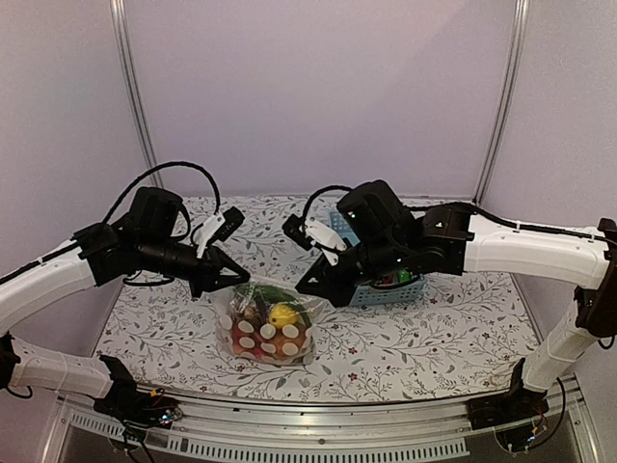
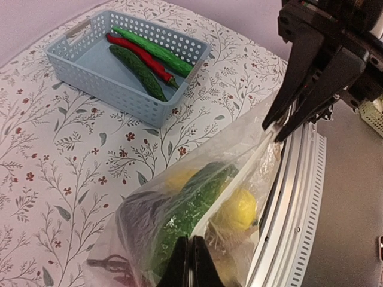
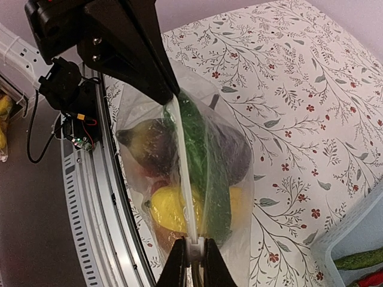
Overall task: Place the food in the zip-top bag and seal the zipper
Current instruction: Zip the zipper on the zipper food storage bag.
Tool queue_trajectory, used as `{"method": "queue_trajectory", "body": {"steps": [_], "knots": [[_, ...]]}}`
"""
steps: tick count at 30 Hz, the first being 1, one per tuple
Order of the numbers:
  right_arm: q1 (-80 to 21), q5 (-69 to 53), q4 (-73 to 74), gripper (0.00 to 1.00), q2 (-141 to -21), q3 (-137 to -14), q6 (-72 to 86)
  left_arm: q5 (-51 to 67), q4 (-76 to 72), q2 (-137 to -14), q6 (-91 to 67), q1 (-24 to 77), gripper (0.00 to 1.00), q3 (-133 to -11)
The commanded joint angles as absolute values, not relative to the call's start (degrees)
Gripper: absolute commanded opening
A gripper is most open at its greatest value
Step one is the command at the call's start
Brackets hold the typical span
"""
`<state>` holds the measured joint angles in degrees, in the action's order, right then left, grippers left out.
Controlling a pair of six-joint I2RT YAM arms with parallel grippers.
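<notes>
My left claw (image 1: 239, 279) and right claw (image 1: 307, 286) each pinch one end of the zipper (image 3: 184, 179), its long line stretched between them, while the zip-top bag (image 1: 265, 333) of food (image 1: 281, 315) sags beneath near the table's (image 1: 434, 338) front edge.

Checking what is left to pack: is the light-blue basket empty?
No: the left wrist view shows the basket holding a dark green cucumber, a lighter green cucumber and a red chili.

The dotted zip-top bag (image 1: 265, 333) sits upright, food (image 1: 281, 315) inside, zipper (image 3: 185, 191) stretched taut.
</notes>
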<state>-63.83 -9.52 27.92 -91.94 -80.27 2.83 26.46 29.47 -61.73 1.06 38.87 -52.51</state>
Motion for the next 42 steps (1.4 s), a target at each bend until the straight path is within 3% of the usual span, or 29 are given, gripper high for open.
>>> {"method": "queue_trajectory", "body": {"steps": [1, 42], "knots": [[-63.01, -8.52, 32.98, 0.00, -89.48, -78.76, 3.64, 22.19, 29.86, -61.18, 0.33, 36.35, 0.00, -52.75], [-61.26, -5.10, 32.99, 0.00, -85.49, -75.33, 5.44, 21.17, 30.31, -60.65, 0.19, 33.10, 0.00, -52.73]]}}
